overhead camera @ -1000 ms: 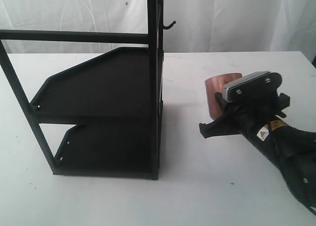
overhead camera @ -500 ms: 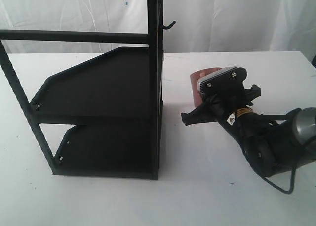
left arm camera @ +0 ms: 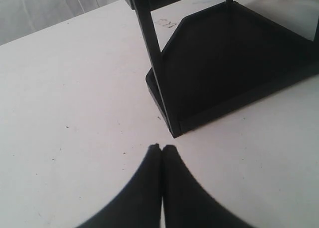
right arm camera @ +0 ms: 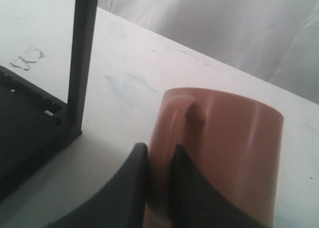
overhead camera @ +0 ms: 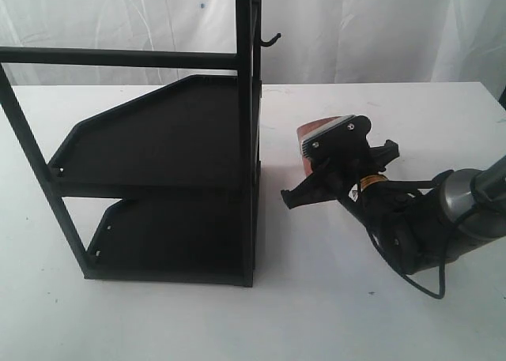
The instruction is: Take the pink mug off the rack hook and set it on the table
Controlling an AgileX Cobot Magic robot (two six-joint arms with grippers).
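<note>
Grips the loop handle of the pink mug (right arm camera: 234, 148) with the right gripper (right arm camera: 158, 183), fingers pinched narrow on either side of the loop, low at the table (overhead camera: 237, 321) about 3 o'clock from the black shelf rack (overhead camera: 158, 132) and clear of it; cannot tell whether the mug's bottom touches the tabletop. Holds the left gripper (left arm camera: 162, 150) fully closed, fingertips pressed together, above the table just short of a corner of the rack's bottom shelf. Farther back, finds the rack hook (overhead camera: 271, 39) jutting from the upright post, at about 11 o'clock from the mug and well apart from it.
</note>
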